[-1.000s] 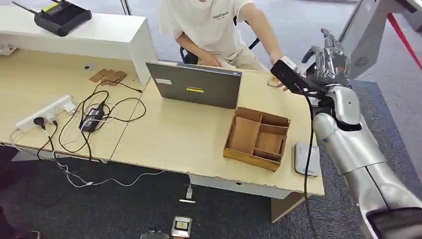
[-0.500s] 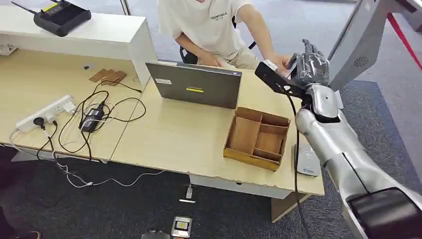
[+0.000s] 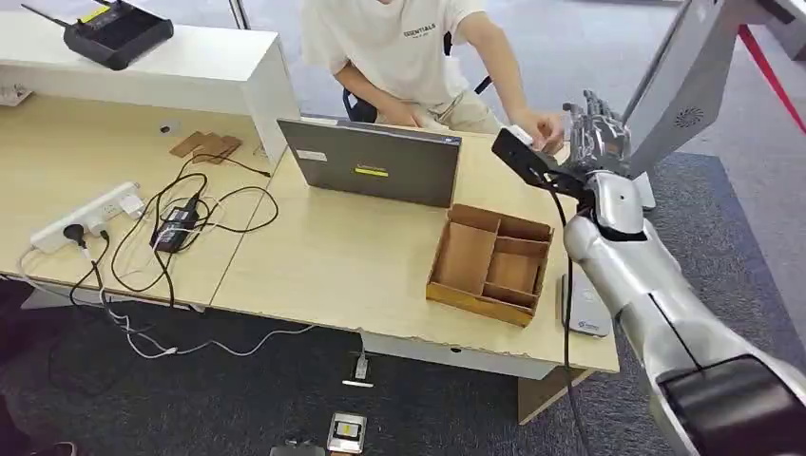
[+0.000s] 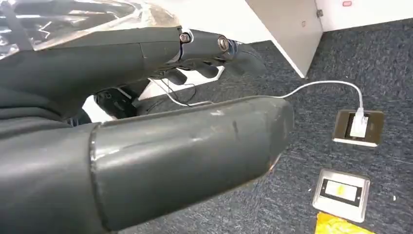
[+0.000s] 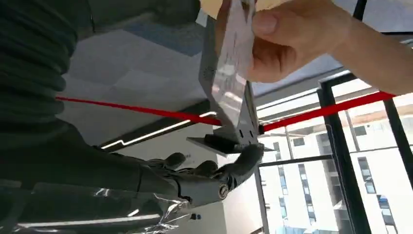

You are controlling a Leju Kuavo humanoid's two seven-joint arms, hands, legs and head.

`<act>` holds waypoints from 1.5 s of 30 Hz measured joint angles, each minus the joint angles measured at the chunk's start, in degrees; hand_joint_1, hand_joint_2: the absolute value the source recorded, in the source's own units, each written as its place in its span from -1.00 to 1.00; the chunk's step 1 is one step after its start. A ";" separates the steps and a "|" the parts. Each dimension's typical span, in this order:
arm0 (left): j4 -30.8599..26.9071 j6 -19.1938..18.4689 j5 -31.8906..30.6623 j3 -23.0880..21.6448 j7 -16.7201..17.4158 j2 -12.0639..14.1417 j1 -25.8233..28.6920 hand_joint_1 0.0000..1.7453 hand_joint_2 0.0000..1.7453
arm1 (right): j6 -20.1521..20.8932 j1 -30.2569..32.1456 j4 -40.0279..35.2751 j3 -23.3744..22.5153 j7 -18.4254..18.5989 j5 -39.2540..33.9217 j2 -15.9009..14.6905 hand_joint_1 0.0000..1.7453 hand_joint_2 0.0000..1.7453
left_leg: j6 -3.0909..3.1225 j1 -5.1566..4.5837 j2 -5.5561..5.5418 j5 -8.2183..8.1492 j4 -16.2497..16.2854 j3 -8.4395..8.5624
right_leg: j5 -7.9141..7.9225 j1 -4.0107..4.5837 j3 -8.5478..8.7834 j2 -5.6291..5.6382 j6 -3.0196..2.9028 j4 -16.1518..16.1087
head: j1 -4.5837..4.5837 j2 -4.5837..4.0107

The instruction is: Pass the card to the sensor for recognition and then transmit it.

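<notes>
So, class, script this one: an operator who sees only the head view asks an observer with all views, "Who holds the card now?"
Observer: In the right wrist view, a person's hand pinches the card.
Operator: Does the right hand grip it too?
Observer: No. The right hand has its fingers stretched out, not closed on the card.
Operator: And the left hand?
Observer: The left hand hangs over the carpet near a floor socket, holding nothing.

Office: desk, laptop, power strip, grey carpet.
</notes>
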 joint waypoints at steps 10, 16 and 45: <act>0.52 2.34 2.91 1.14 -0.68 -0.33 0.98 -1.00 -1.00 | -8.65 1.26 -2.19 -2.71 -8.99 -16.16 0.72 -1.00 1.00 | 0.00 0.00 0.01 0.00 0.00 0.03 | 0.00 0.01 0.01 0.00 0.00 -0.02 | -0.02 0.00; 0.87 3.78 6.27 1.73 -0.85 -0.33 1.33 -1.00 -1.00 | -6.99 8.29 -11.40 -3.87 -8.94 -25.20 0.15 -1.00 1.00 | 0.00 0.03 0.01 0.00 0.00 0.04 | 0.00 0.03 0.02 0.00 0.00 -0.03 | 0.00 0.00; 1.99 5.01 6.67 1.77 2.93 -0.50 1.49 -1.00 -1.00 | -1.09 37.46 -41.70 -4.15 -7.56 -30.40 -5.77 -1.00 1.00 | 0.00 0.05 0.04 -0.01 -0.02 0.03 | -0.01 0.02 0.02 0.01 -0.01 -0.07 | 0.00 0.00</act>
